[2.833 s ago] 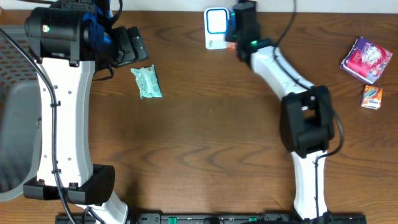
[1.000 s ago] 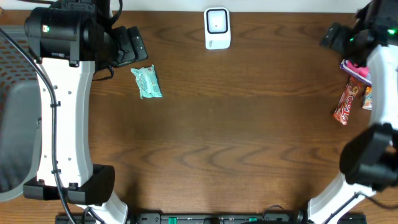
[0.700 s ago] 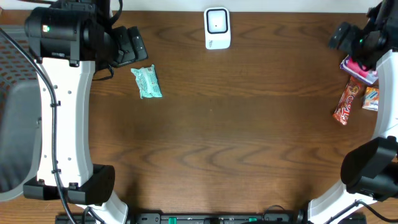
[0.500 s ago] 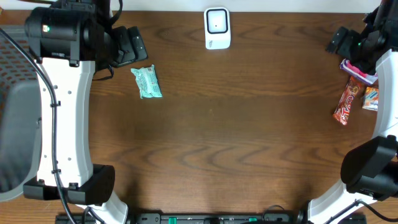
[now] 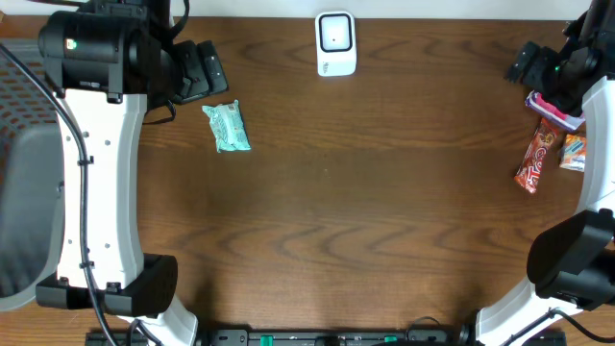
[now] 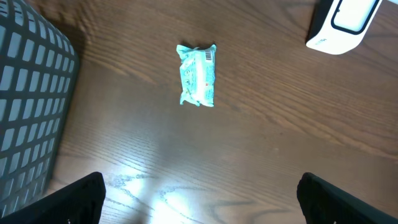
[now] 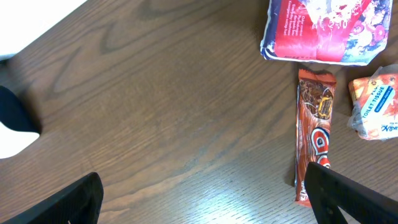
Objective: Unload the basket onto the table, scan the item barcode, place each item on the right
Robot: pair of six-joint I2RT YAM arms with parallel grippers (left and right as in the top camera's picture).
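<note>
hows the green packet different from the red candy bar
The green packet is short and squat; the red candy bar is long and narrow. The green packet is pale teal, the red candy bar red-brown. The green packet lies alone on the left part of the wooden table; the red candy bar lies near the right edge, next to a pink pack and an orange tissue pack. Both lie flat, unheld.

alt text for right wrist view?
Open right gripper hovers over brown wooden table, holding nothing. At right lie a long red snack bar, a red printed packet above it, and a small orange tissue pack.
</note>
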